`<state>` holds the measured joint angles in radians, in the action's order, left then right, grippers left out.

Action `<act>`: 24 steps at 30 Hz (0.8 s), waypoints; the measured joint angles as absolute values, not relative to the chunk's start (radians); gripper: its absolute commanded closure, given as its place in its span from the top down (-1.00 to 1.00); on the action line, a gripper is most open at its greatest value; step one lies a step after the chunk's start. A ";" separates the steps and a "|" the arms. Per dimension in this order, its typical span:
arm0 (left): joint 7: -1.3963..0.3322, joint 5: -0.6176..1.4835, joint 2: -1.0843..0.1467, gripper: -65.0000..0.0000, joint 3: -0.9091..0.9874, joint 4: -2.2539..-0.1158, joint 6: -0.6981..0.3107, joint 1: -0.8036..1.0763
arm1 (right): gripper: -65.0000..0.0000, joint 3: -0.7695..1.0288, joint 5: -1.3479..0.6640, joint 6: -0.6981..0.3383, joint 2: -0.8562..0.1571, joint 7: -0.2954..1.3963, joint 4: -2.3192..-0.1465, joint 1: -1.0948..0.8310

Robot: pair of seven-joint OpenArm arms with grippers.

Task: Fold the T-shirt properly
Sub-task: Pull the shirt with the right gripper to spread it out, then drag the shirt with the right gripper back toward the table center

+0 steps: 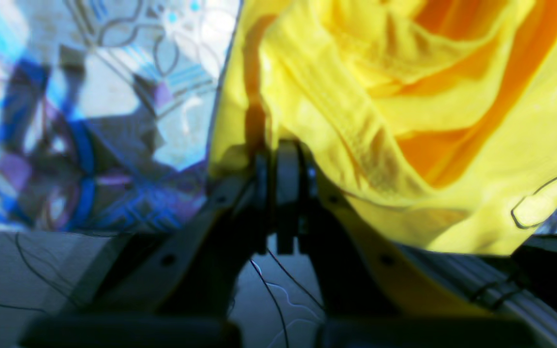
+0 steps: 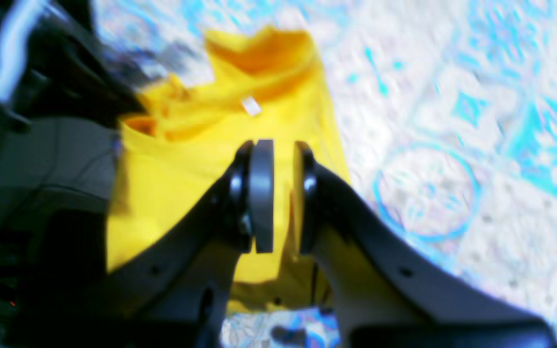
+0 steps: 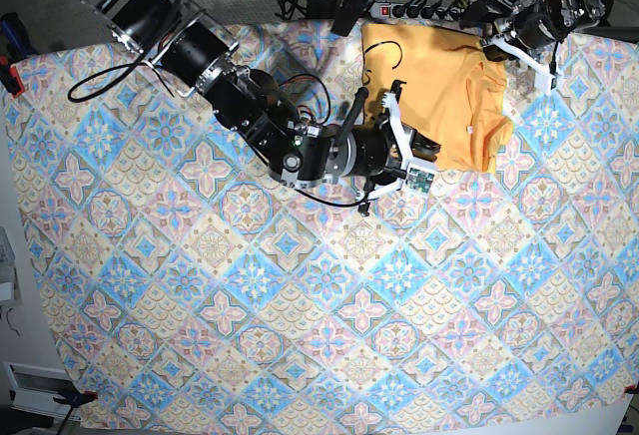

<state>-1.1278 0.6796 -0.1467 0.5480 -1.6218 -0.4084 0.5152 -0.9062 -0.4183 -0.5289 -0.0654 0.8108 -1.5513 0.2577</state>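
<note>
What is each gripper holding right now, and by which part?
Left gripper is shut on the T-shirt, pinching its edge. Right gripper sits over the shirt with a narrow gap; it holds nothing.

You won't find any readable text here. The T-shirt (image 2: 196, 159) carries a small white tag (image 2: 250, 105), too blurred to read.
</note>
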 measured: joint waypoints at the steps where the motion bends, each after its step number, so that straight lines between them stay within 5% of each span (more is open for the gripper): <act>1: -1.126 0.681 -0.147 -1.00 0.548 -1.622 -0.402 0.510 | -0.78 -0.907 -0.410 -0.527 -0.054 0.823 -1.551 0.257; 8: -1.122 0.688 -0.145 -1.00 0.548 -1.623 -0.349 0.509 | -0.78 -1.008 -0.406 -0.521 0.050 0.810 -1.405 0.309; 14: -1.061 0.687 -0.138 -0.74 0.643 -1.623 -0.283 0.507 | -0.78 -1.113 -0.297 -0.523 0.120 0.812 -1.238 0.340; 24: -1.058 0.688 -0.139 -0.57 0.646 -1.623 -0.284 0.498 | -0.78 -1.140 -0.195 -0.547 0.148 0.578 -0.898 0.349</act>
